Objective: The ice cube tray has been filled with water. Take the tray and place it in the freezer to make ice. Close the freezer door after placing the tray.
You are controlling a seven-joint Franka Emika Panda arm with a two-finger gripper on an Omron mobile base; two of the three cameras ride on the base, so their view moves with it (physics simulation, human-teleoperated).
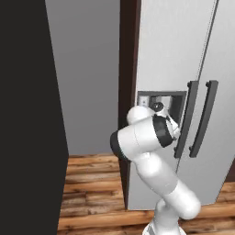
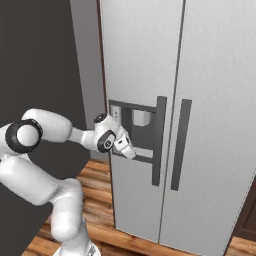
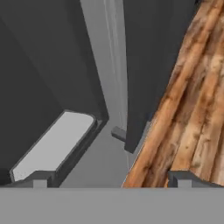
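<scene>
The freezer [image 2: 165, 75] stands tall and light grey, both of its doors shut. The freezer door [image 1: 160, 59] is the narrow one with the dispenser recess [image 2: 137, 127] cut into it and a dark bar handle [image 2: 158, 140] at the recess's 3 o'clock edge; a second bar handle [image 2: 180, 144] runs just beside it on the plain door. The gripper [image 2: 128, 151] sits close against the door at the recess's 7 o'clock corner, near the first handle, its jaws spread wide with nothing between them. In the hand view the two fingertips [image 3: 40, 178] stand far apart, looking down the door face toward the wooden floor [image 3: 192, 109]. A black wall panel [image 1: 27, 114] rises at 9 o'clock.
</scene>
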